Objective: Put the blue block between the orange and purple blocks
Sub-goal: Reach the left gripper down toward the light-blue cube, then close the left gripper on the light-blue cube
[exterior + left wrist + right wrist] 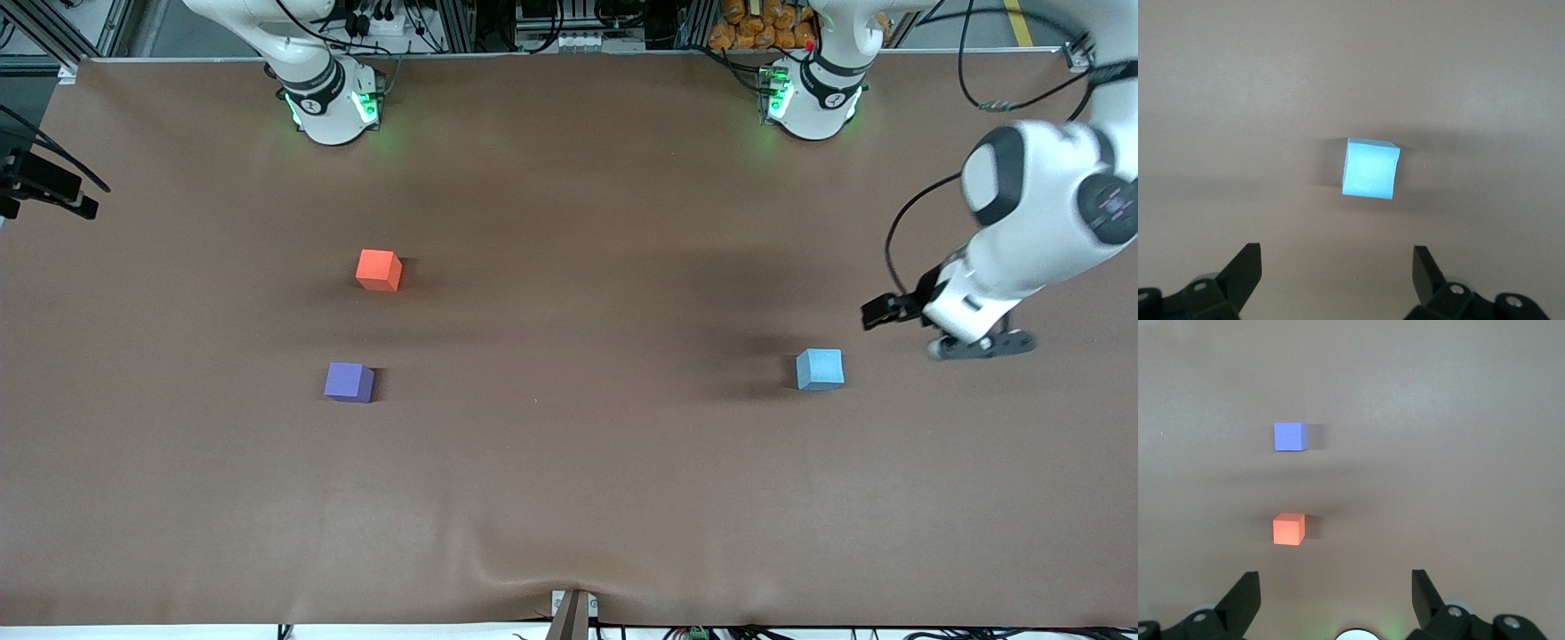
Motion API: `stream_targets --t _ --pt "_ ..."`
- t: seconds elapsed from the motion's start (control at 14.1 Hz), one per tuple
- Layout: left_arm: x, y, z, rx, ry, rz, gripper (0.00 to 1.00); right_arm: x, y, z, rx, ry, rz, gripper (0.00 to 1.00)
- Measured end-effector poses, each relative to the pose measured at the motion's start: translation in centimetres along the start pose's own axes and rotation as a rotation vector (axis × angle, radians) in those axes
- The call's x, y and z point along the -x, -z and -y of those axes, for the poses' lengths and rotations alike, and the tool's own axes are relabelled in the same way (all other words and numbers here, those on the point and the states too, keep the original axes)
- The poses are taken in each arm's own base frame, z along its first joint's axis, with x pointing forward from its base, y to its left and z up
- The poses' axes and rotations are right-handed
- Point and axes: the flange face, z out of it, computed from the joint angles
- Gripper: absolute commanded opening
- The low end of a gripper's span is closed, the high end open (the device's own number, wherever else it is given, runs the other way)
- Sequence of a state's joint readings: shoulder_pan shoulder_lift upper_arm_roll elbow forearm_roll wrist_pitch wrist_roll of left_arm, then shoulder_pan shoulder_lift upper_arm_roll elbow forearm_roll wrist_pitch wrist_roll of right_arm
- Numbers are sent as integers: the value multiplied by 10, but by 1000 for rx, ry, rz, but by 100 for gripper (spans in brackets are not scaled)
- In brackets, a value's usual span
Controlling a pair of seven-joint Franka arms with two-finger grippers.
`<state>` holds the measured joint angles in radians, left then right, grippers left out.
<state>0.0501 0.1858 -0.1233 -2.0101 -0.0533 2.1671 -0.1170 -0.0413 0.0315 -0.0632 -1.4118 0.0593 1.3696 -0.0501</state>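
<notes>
Left gripper (pixel 1337 270) (spread wide) faces blue block (pixel 1369 168).

No readable text, seemingly.

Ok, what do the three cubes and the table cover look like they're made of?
The blue block, orange block and purple block look matte with flat colour, no glare and crisp edges: possibly foam or painted wood, can't tell which. The brown table cover looks like a soft matte sheet; it wrinkles at the edge nearest the camera.
</notes>
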Motion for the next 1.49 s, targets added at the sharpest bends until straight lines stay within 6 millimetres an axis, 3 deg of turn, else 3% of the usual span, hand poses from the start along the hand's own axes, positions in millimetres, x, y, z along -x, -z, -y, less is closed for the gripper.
stream_targets --t 0.43,0.57,0.78,0.92,1.07,1.28,1.35,1.49 --pt "-18 -100 -5 14 -21 -23 100 -3 -4 6 1 12 7 100" --pt "-17 -121 -17 18 -47 -17 100 -3 -4 8 1 14 8 100" --pt "-15 -136 -27 9 -75 -7 96 -3 -4 8 1 15 8 100" --pt "-15 -144 -26 0 -86 -2 54 -3 -4 8 1 15 8 100" --pt "-15 -151 -26 -9 -98 -2 0 -3 -5 9 1 17 8 100" --pt "-19 -148 -33 -5 -113 -14 0 -5 -7 12 1 22 13 100" --pt "-21 -143 -47 5 -134 -26 0 -6 -8 12 1 22 15 100" --pt "-21 -127 -102 30 -211 -62 0 -6 -9 12 1 23 18 100"
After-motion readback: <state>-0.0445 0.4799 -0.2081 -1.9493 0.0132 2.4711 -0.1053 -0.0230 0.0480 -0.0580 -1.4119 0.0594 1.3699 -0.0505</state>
